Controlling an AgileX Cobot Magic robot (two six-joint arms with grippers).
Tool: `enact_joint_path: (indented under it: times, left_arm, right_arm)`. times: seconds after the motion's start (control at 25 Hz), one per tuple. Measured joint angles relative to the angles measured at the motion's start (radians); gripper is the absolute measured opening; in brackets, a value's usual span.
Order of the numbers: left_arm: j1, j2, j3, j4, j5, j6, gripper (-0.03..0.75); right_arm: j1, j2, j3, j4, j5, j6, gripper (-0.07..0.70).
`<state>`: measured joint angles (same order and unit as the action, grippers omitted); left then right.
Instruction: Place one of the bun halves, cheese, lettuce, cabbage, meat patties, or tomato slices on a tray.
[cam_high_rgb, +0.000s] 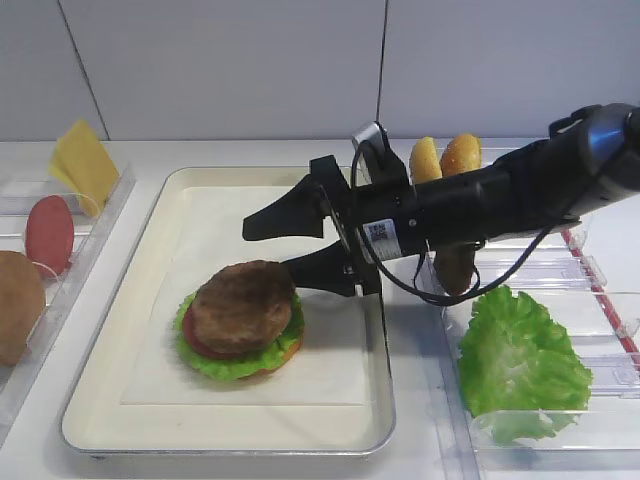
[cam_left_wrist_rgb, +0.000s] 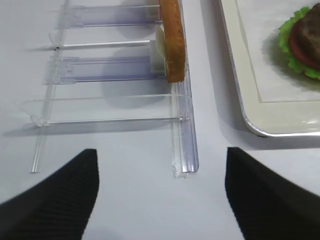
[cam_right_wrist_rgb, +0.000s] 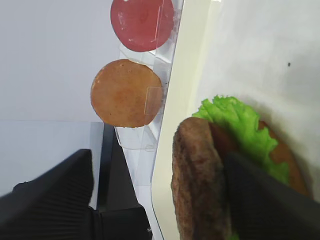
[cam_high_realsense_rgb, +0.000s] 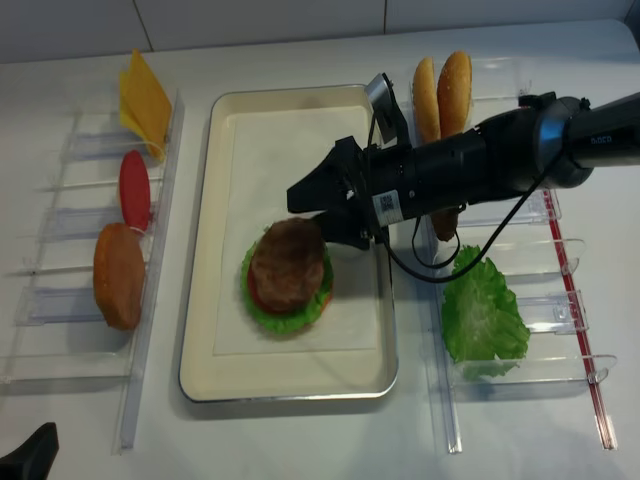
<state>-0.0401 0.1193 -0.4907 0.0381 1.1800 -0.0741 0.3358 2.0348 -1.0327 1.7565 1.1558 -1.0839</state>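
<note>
Patty (cam_high_rgb: 243, 305) on tray (cam_high_rgb: 200, 432) stack | right end effector (cam_high_rgb: 300, 245) spread open, released | next: retract clear

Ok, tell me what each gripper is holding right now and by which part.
Nothing is held. The right gripper stands open beside the meat patty topping the stack on the tray; the left gripper is open over bare table.

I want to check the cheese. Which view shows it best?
The realsense high view shows the cheese best: the whole yellow slice leans in the left rack. The other high view shows it too, but at the frame's edge. Neither wrist view shows it.
</note>
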Motion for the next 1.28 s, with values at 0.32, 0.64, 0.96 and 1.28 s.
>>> enact_joint_path:
  times: [0.32, 0.64, 0.96, 1.28]
  left_arm:
    - [0.000, 0.000, 0.000, 0.000, 0.000, 0.000, 0.509]
    - [0.000, 0.000, 0.000, 0.000, 0.000, 0.000, 0.510]
    - [0.000, 0.000, 0.000, 0.000, 0.000, 0.000, 0.510]
    - [0.000, 0.000, 0.000, 0.000, 0.000, 0.000, 0.510]
  right_arm:
    - [-0.046, 0.000, -0.018, -0.037, 0.019, -0.002, 0.576]
    - [-0.055, 0.002, -0.189, -0.322, 0.007, 0.147, 0.575]
    - [-0.042, -0.014, -0.497, -0.816, 0.031, 0.481, 0.546]
    - [-0.028, -0.141, -0.746, -1.197, 0.064, 0.758, 0.545]
